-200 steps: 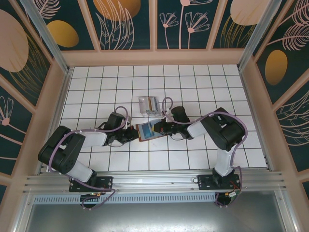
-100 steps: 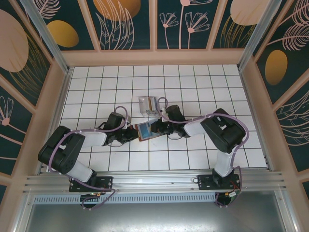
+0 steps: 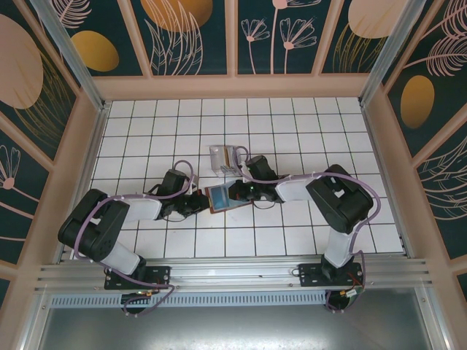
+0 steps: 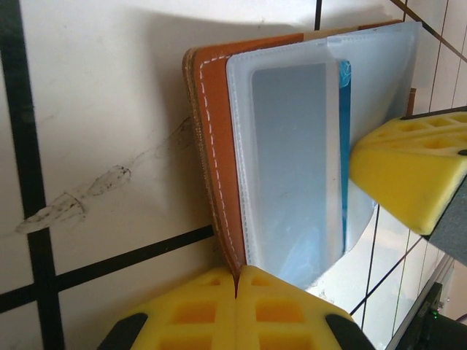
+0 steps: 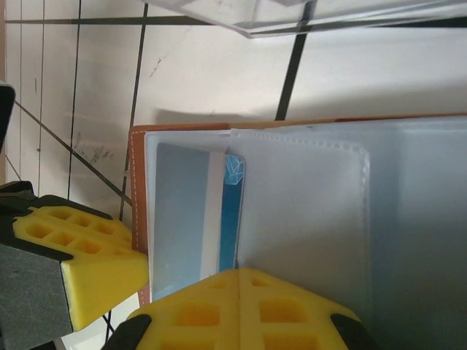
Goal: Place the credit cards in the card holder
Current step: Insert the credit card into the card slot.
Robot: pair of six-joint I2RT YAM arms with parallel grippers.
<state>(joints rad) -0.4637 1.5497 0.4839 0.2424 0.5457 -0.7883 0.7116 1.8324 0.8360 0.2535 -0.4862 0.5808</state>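
Left hand [image 4: 236, 281] pinches card holder [image 4: 216, 146] holding blue credit card [image 4: 344, 160].

I count two grippers, the left gripper [image 3: 205, 202] and the right gripper [image 3: 236, 194]; one card holder [image 3: 221, 197]; one clear case [image 3: 222, 158]; one blue card [image 5: 230, 219] in sight.

You are working in a robot test cell, a lab rig rather than a home. A white tiled counter [image 3: 292, 124] lies under your left hand [image 3: 206, 203] and right hand [image 3: 235, 194]. Leaf-patterned wall panels [image 3: 190, 36] box it in beyond and beside them. An aluminium rail [image 3: 233, 273] behind them carries both arms.
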